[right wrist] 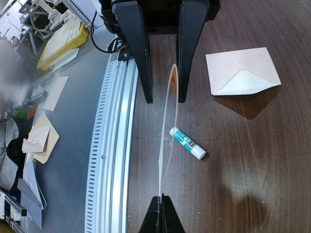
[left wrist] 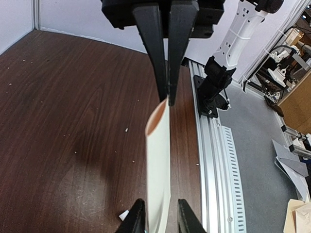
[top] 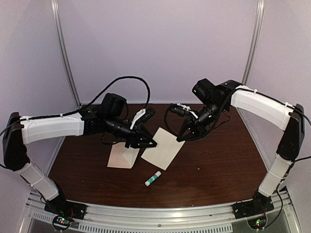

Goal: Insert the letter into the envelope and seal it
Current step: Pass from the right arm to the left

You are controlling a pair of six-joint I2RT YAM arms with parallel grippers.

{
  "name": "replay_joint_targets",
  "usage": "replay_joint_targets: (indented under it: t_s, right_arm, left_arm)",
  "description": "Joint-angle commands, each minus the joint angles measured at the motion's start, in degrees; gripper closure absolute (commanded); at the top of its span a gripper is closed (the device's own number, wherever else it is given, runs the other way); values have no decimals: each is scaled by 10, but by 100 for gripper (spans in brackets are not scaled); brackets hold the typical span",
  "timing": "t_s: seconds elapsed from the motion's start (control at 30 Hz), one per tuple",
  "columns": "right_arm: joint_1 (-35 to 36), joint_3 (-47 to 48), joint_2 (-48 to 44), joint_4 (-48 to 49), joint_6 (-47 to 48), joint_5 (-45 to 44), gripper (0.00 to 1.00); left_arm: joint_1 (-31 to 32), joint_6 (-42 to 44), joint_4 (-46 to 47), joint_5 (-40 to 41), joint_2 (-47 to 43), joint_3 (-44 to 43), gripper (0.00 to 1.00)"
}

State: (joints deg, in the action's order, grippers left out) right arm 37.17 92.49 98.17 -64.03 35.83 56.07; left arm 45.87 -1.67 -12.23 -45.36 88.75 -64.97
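Wrist views show the letter (top: 163, 150) only edge-on, its face hidden. Left hand (left wrist: 167, 99) is partly open around one edge of it. The envelope (top: 120, 156) lies flap-open on the bench (top: 218, 160) under that hand, top edge partly covered. Right hand (right wrist: 165, 100) is clenched, fingers pinching the letter's other edge.

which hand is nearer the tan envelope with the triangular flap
Left. The left hand is by the right edge of the tan paper envelope, partly open around the pale cream paper letter; the right hand is across the letter.
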Motion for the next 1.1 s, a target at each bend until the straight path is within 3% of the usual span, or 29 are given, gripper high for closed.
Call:
replay_joint_targets:
  t_s: [0.0, 0.1, 0.4, 0.73, 0.9, 1.07]
  right_arm:
    - [7, 21, 9, -8, 2, 4, 100]
    - [7, 26, 14, -10, 4, 5, 100]
    - [10, 28, 20, -14, 7, -1, 100]
    - [1, 41, 16, 7, -17, -23, 98]
    - [-45, 64, 2, 17, -50, 13, 72]
    - [-112, 26, -40, 83, -99, 54, 54]
  left_arm:
    - [2, 11, -4, -26, 10, -16, 77]
    - [2, 11, -4, -31, 15, -17, 79]
    - [2, 28, -4, -43, 22, -18, 99]
    - [1, -12, 37, -31, 21, -18, 100]
    - [-2, -74, 117, -16, 15, -1, 100]
    - [-10, -188, 304, 30, 3, 49, 100]
